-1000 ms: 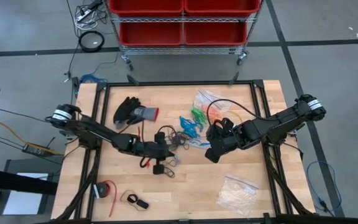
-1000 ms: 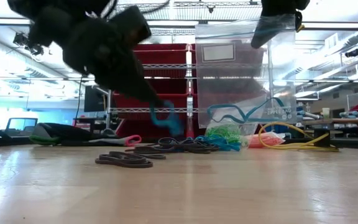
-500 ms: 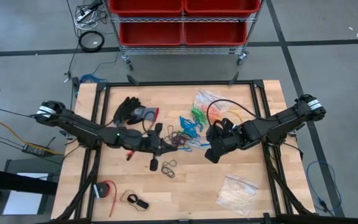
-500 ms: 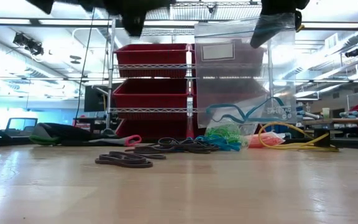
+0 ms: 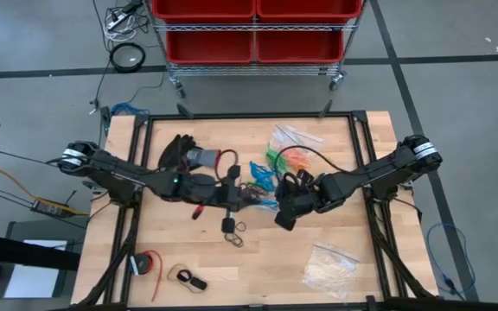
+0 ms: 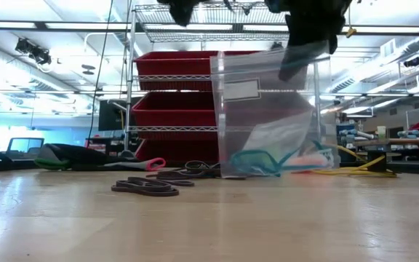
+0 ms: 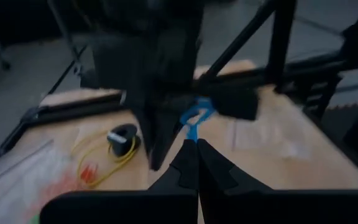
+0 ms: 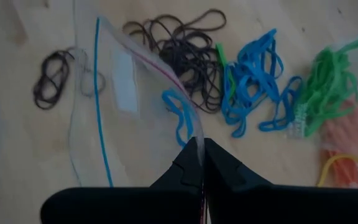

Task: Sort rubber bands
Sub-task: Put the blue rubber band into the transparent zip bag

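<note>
- The right gripper [image 8: 199, 144] is being held above the middle of the counter [image 5: 335, 285], just beside the loose pile of rubber bands [image 5: 262, 177]; its fingers are pressed together on the top edge of a clear zip bag [image 8: 110, 93], which is being hung upright with its lower edge at the wood.
- A few blue bands [image 6: 257, 161] are being carried inside that bag, seen through its wall in the low view.
- The left gripper [image 7: 196, 144] is being held just beside the bag, on the side away from the right arm; its fingers are pinched tight on a single blue band [image 7: 193, 116], which is sticking out beyond the tips.
- Black bands [image 8: 188, 46], blue bands [image 8: 253, 81] and green bands [image 8: 325, 90] are lying in touching heaps on the counter beyond the bag, with orange ones just past the green.
- A small black cluster [image 6: 144, 187] is lying apart from the pile, on the counter near the bag.
- A dark glove [image 5: 180, 154] is lying near the pile, towards the left arm.
</note>
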### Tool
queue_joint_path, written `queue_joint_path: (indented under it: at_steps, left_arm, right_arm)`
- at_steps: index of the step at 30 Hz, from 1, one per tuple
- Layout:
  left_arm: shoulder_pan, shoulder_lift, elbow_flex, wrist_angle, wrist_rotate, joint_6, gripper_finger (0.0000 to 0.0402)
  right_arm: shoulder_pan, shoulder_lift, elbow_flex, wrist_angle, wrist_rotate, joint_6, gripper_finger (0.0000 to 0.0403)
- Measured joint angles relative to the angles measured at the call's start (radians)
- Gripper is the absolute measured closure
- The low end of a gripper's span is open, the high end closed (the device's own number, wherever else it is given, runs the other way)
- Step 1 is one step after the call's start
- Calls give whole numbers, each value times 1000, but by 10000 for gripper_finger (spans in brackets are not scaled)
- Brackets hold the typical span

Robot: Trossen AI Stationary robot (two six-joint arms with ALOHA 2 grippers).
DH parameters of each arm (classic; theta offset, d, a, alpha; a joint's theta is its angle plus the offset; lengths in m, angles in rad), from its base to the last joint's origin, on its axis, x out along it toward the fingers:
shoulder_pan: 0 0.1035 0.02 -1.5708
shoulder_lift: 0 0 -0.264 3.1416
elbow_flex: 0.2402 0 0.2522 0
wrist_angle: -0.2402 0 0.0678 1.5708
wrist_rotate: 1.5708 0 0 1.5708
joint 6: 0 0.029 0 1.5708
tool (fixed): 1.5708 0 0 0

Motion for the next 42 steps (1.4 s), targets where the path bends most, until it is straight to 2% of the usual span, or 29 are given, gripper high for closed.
queue_joint_path:
  at_steps: [8,14,22,24,26,29,33,39,42]
  left_arm:
    - [37,110,31,-47,0,-18,401]
    - [43,133,31,-68,-12,-22,402]
    - [43,133,31,-95,-196,-21,401]
    - [43,133,31,-99,-208,-21,401]
    - [43,133,31,-90,-174,-20,401]
    - [36,133,31,-65,-60,-20,393]
    - [18,133,31,-47,25,-30,362]
    - [11,133,31,-68,70,-48,292]
    - [11,128,31,-104,33,-43,266]
  right_arm:
    - [0,-8,4,35,-1,-25,403]
    - [0,-8,5,43,0,-26,403]
    - [0,-8,5,58,0,-27,403]
    - [0,-8,5,56,0,-27,403]
    - [0,-8,5,56,0,-27,403]
    - [0,-8,5,57,0,-32,403]
    - [0,-8,5,59,0,-32,403]
    - [0,-8,5,57,0,-27,403]
    - [1,-8,5,55,0,-23,403]
